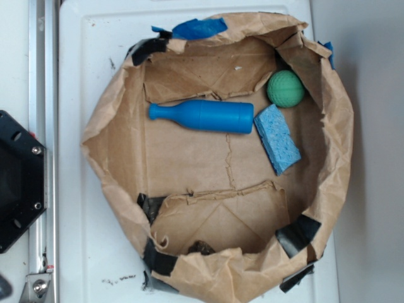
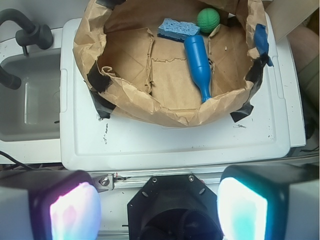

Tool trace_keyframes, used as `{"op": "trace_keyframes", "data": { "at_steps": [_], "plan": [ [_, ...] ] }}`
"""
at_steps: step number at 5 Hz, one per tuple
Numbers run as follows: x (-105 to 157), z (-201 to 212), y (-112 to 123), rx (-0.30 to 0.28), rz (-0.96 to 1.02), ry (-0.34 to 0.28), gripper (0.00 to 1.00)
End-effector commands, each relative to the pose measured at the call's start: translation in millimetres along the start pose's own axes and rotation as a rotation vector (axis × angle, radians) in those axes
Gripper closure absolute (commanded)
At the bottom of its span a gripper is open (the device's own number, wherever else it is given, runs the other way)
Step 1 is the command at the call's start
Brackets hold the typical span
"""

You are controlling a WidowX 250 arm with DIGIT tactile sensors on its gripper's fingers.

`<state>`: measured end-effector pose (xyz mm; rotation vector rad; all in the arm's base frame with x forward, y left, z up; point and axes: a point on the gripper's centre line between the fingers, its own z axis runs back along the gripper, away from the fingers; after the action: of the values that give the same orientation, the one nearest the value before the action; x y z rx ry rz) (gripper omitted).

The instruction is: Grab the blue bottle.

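Matte bright blue bottle [image 1: 208,115] lies on its side, neck narrow and flared; hand [image 2: 159,207] spread apart.

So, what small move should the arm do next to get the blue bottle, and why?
Probably move forward over the paper rim toward the blue bottle. In the wrist view the pincer is open, its fingers outside the paper enclosure, far from the bottle. The bottle lies flat beside the sponge, so approaching its body away from the sponge seems safest.
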<state>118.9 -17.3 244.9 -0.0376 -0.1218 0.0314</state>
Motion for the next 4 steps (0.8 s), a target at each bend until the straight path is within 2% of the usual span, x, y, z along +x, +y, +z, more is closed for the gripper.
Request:
{"op": "trace_keyframes", "data": {
  "at_steps": [1, 3, 4],
  "plan": [
    [0, 0, 0, 0.0, 0.0, 0.0, 0.0],
    [98, -26, 10, 0.074, -0.037, 0.023, 0.0],
    [121, -50, 14, 0.013, -0.154, 0.068, 0.0]
  ]
}}
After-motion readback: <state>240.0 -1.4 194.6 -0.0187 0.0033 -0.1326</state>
